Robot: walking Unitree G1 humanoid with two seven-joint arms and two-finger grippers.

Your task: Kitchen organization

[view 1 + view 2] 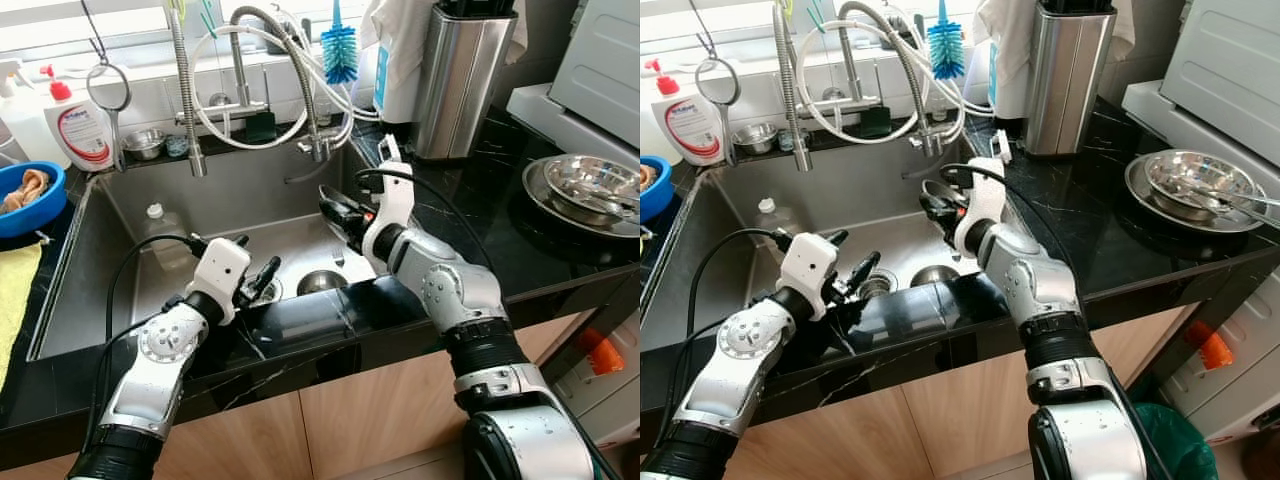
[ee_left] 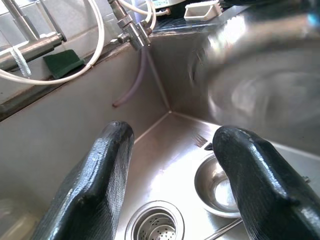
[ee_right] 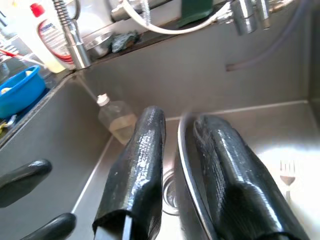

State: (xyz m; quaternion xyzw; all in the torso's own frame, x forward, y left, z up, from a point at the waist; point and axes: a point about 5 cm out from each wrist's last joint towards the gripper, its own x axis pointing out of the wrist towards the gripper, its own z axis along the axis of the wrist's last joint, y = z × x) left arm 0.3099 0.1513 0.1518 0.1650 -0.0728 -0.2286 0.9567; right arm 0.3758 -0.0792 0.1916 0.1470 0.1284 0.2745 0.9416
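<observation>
Right gripper [image 3: 175, 165] is pinching a steel bowl's [image 3: 187, 195] thin rim; it's probably slipping down onto the fork [image 3: 285, 172] below.

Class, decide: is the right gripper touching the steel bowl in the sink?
Touching. The right wrist view shows the right gripper with its jaws closed on the steel bowl's thin rim, one on each side.

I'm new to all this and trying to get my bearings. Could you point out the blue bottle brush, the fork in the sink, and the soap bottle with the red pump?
Blue bottle brush [image 1: 339, 52], left eye view, bristle head.
Fork [image 3: 286, 172], right wrist view, tines.
Soap bottle [image 1: 82, 126], left eye view, label.
</observation>
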